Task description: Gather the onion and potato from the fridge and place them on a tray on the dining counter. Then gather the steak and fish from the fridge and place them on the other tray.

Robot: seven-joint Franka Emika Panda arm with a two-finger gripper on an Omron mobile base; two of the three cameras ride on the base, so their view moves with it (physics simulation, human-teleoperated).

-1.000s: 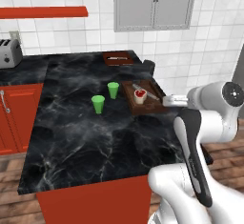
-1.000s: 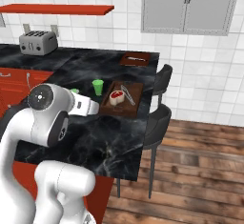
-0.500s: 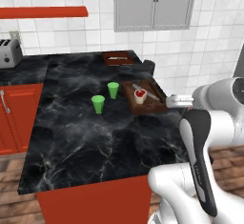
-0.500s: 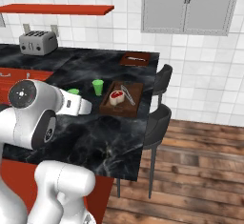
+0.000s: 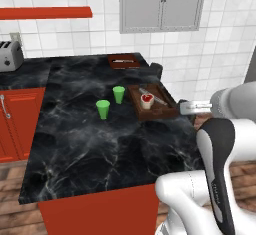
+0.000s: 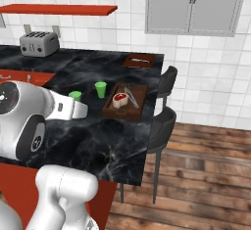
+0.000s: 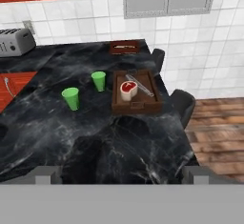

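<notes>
The dining counter (image 5: 95, 144) is black marble with white veins. At its far end lies a flat reddish-brown tray (image 5: 124, 60) with a thin pale, silvery thing on it. Nearer, a brown walled tray (image 5: 159, 111) holds the steak (image 5: 146, 99) and a slim silvery thing (image 5: 152, 96); I cannot tell whether it is the fish. My gripper (image 5: 186, 108) hovers on my side of that tray, short of it, open and empty. In the hand view its tips stand wide apart around the gripper (image 7: 122, 175), facing the steak (image 7: 127, 88). The fridge, onion and potato are out of view.
Two green cups (image 5: 103, 109) (image 5: 119, 94) stand left of the walled tray. A toaster (image 5: 10, 55) sits on the back left counter above red cabinets (image 5: 15, 119). Two black chairs (image 6: 162, 126) stand along the counter's right side over a wooden floor.
The arm's big upper joint has swung outward, away from the counter. The hand stays near the walled tray with its jaws still wide. Nothing on the counter has moved.
</notes>
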